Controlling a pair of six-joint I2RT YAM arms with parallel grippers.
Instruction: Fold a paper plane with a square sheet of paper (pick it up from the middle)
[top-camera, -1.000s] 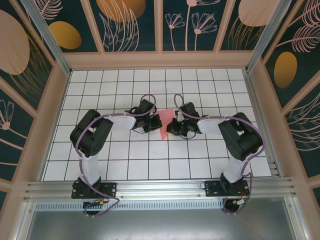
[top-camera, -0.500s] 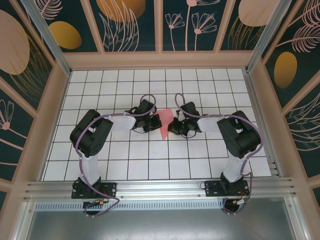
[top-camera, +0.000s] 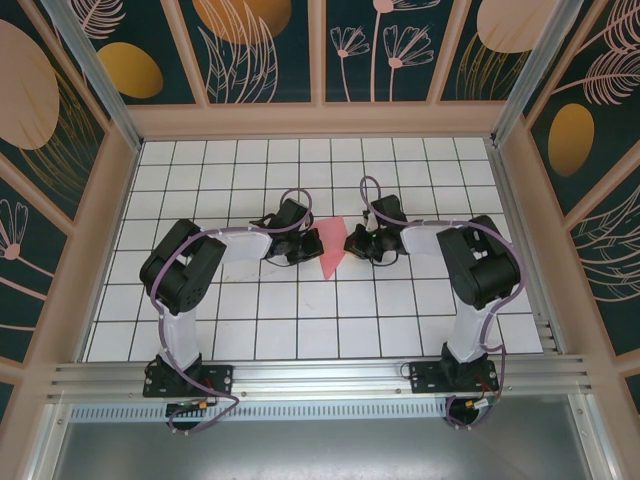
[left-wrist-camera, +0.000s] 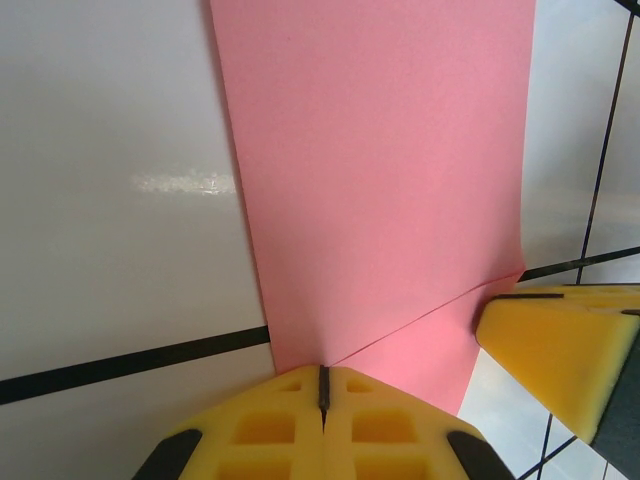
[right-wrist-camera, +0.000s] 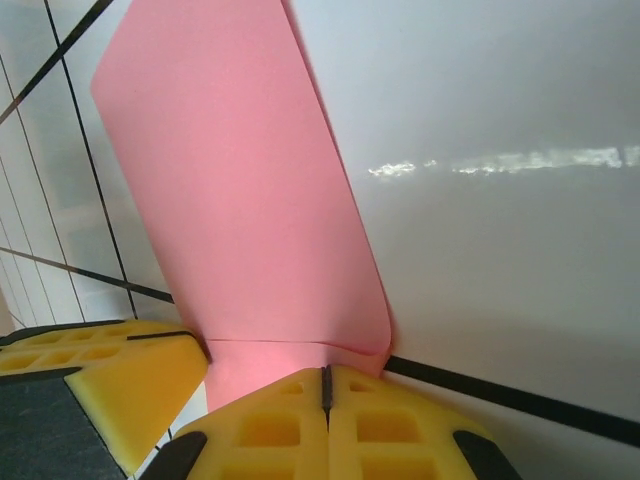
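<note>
Near edge first: black-and-white left arm (top-camera: 180, 270) and right arm (top-camera: 480, 265) rise from the rail and bend inward over the white, black-gridded tabletop (top-camera: 250, 330). Mid-table, left gripper (top-camera: 311, 244) and right gripper (top-camera: 351, 243) face each other. The thin salmon-pink paper sheet (top-camera: 328, 255) lies btwn them, folded narrow, point toward the bases.

Left wrist cam: left gripper (left-wrist-camera: 323, 385) has its yellow foam pads pressed tight together, no gap. Tips sit right at the paper's near edge, where a diagonal crease ends. Pinched or just touching? Can't tell. The right gripper's pad (left-wrist-camera: 555, 345) touches the paper's rt edge.

Right wrist cam: right gripper (right-wrist-camera: 325, 385) fully closed too, tips at the paper edge, one flap curling up a bit.

Far back: teal floral-print wall (top-camera: 270, 50).
</note>
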